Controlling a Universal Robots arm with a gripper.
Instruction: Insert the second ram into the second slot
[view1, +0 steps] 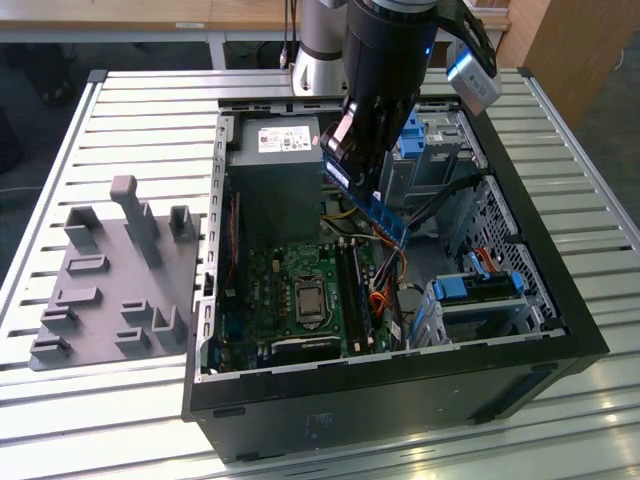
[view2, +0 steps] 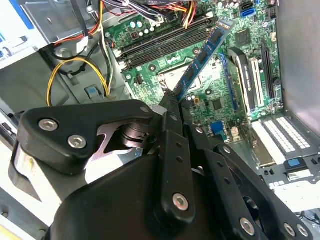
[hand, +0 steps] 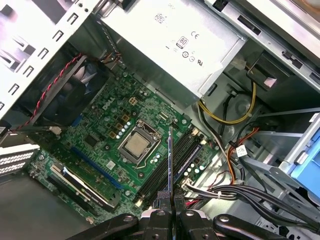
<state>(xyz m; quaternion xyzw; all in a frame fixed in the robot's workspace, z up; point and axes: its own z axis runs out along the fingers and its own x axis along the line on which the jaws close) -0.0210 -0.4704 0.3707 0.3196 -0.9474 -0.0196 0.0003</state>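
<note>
An open black computer case (view1: 400, 400) lies on its side on a slatted metal table (view1: 130, 120). Beside it, toward the exterior view's left, a grey fixture plate (view1: 175, 285) rests on the slats, with several low blocks and one tall post (view1: 137, 215) standing on it. Inside the case, a grey power supply (view1: 275, 170) with a white label sits next to the green motherboard (view1: 270, 290). In the first wrist view the processor (hand: 136, 144) shows silver in its socket near the board's middle, and a black fan (hand: 82, 92) with twisted red-and-black wires stands at the board's edge. Yellow cables (hand: 225, 112) loop beside the power supply. A drive cage with blue fittings (view1: 480, 290) fills the case's corner at the exterior view's right.
</note>
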